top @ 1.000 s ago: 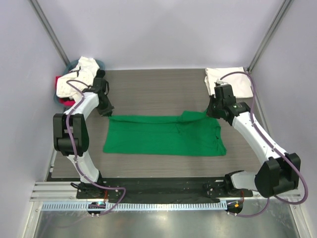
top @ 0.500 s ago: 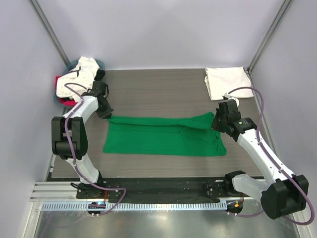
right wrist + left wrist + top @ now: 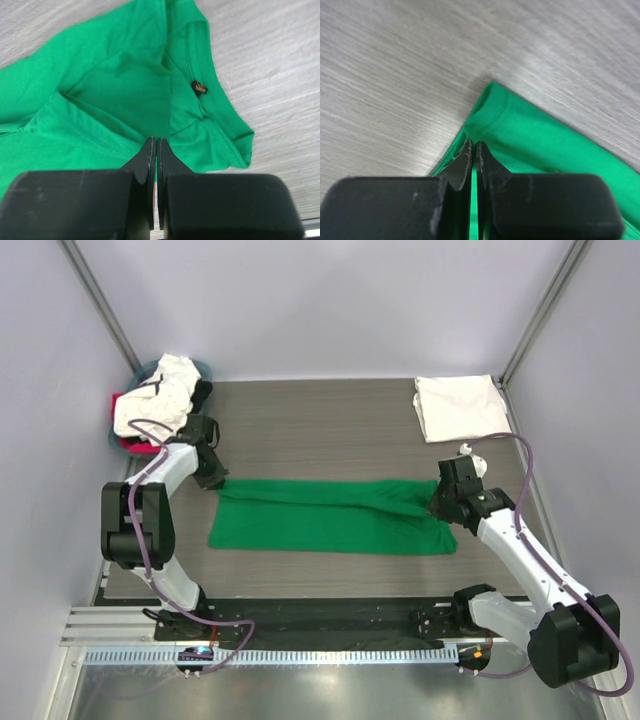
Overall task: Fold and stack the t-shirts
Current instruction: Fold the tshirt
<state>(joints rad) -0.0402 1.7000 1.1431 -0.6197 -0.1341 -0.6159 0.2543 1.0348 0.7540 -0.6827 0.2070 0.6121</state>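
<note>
The bright green t-shirt [image 3: 320,525] lies spread lengthwise across the middle of the table, its far edge folded toward the near side. My left gripper [image 3: 217,483] is shut on its far left corner [image 3: 490,107], with green cloth showing between the jaws [image 3: 473,145]. My right gripper [image 3: 437,508] is shut on a fold of the green shirt near the collar [image 3: 156,140]. The collar label [image 3: 199,88] faces up. A folded white t-shirt [image 3: 460,406] lies at the far right.
A round grey-blue basket [image 3: 148,368] in the far left corner holds a crumpled white shirt [image 3: 155,395] over a pink-red one [image 3: 125,443]. Grey walls and metal posts close in the table. A black rail runs along the near edge [image 3: 320,615].
Both grippers have moved toward the near edge, dragging the green shirt's far edge with them. The raised right flap has come down and the shirt now looks narrower.
</note>
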